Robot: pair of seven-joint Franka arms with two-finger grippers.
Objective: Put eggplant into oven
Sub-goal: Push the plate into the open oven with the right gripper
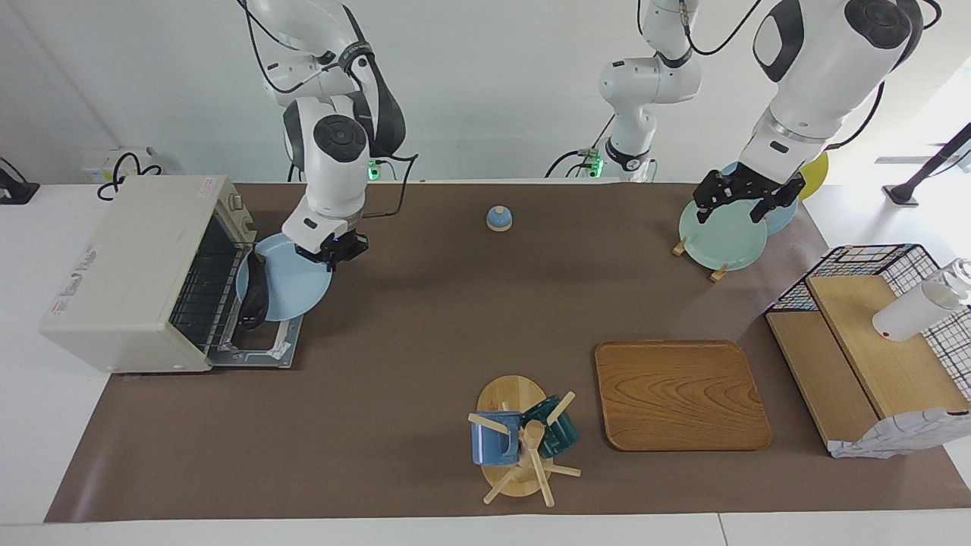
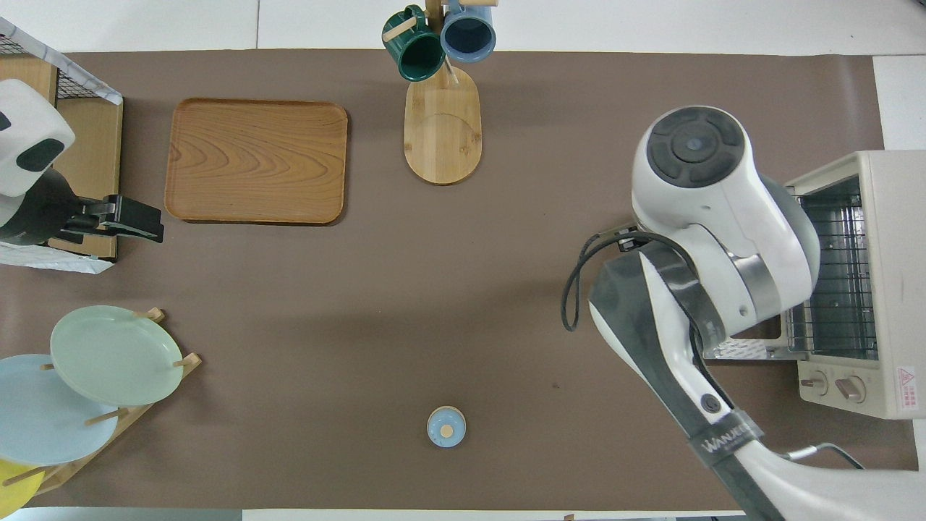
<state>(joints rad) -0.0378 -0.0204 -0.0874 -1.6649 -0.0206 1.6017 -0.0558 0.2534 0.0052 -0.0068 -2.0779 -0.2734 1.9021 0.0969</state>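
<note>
Brown matting covers the table (image 1: pixel 425 318); in the facing view the right gripper (image 1: pixel 331 248), clamped on a blue plate (image 1: pixel 292 292), tilts it over the oven (image 1: pixel 136 273) door so the eggplant (image 1: pixel 254 296) can slide from the plate's low edge toward the rack. Left gripper (image 1: pixel 743 199), fingers apart, waits beside the wooden shelf

Overhead, the right arm (image 2: pixel 716 239) hides plate and eggplant before the oven (image 2: pixel 861 289)

"WANJEED" on right arm (image 2: pixel 727 441) strap; oven (image 2: pixel 893 275) label unreadable
</note>
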